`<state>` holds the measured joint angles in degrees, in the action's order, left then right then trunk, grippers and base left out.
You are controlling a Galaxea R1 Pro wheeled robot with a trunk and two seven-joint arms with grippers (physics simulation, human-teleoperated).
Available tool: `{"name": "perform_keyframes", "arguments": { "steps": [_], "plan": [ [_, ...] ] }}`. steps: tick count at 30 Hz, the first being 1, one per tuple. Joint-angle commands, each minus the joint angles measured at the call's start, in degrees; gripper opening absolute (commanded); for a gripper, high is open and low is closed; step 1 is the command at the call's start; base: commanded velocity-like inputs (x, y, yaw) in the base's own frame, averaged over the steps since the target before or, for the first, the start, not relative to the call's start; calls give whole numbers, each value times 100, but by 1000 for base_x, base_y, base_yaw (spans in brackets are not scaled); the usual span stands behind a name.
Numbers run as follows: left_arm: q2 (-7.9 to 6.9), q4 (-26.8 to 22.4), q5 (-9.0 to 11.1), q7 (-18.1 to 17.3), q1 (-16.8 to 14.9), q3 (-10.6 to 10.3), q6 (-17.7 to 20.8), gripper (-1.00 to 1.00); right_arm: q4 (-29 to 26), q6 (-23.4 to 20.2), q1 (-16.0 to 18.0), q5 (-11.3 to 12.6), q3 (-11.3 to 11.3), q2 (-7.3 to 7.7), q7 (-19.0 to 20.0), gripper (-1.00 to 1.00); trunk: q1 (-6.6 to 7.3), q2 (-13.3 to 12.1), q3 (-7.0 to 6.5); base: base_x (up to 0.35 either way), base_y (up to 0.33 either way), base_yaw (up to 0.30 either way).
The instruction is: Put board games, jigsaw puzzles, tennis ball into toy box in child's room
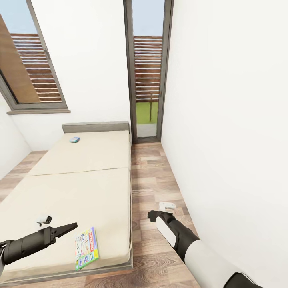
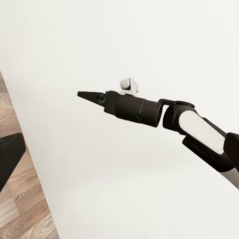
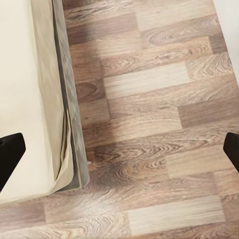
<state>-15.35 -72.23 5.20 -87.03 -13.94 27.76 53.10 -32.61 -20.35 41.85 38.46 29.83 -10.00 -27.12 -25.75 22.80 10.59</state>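
Parked at the near end of the bed (image 1: pixel 80 176), at the fetching step for the board games lying on it. Counted on the mattress: two games, one white-and-green box (image 1: pixel 87 248) close to the near edge, one small blue box (image 1: pixel 74 139) far off by the grey headboard (image 1: pixel 96 127), well apart from each other. No pickup made yet. Left gripper (image 1: pixel 71 227) hovering over the near left of the mattress, just left of the white-and-green box and apart from it, seemingly spread wide and holding nothing, judging by the two fingers (image 2: pixel 10 159) at opposite edges of its wrist view. Right gripper (image 1: pixel 151 215) out over the wooden floor (image 1: pixel 152 180) right of the bed, fingers wide apart in its wrist view, empty. Next, probably: swing the left gripper right and down onto the near box, close on one edge with care, little to pinch on so flat a lid, then carry it off to the toy box. Afterwards, roll further along the bed for the blue box.
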Motion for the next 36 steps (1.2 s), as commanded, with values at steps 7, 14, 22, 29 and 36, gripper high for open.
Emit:
{"name": "perform_keyframes", "arguments": {
  "steps": [7, 14, 22, 29, 36],
  "plan": [
    [-2, -2, -2, -17, -3, 1, 57, 100, -14, -13, 5, 29, 22, 0, -39, 100, -3, 12, 12, 0, 0, 0],
    [-3, 3, -2, -13, -3, 7, 60, 100, -12, -13, 6, 29, 16, 0, -40, 100, -3, 12, 12, 0, 0, 0],
    [-17, 119, -2, 267, -3, 23, 61, 100, -7, -21, 5, 29, 14, 0, -39, 100, -3, 12, 12, 0, 0, 0],
    [-74, 581, 5, 1651, -27, 202, 76, 100, -6, -55, 7, 36, 1, 0, -46, 100, -3, 12, 12, 0, 0, 0],
    [-84, 1284, 3, 2988, -37, 258, -352, 100, 0, -64, 7, 55, -19, 0, -48, 100, -3, 12, 12, 0, 0, 0]
  ]
}}
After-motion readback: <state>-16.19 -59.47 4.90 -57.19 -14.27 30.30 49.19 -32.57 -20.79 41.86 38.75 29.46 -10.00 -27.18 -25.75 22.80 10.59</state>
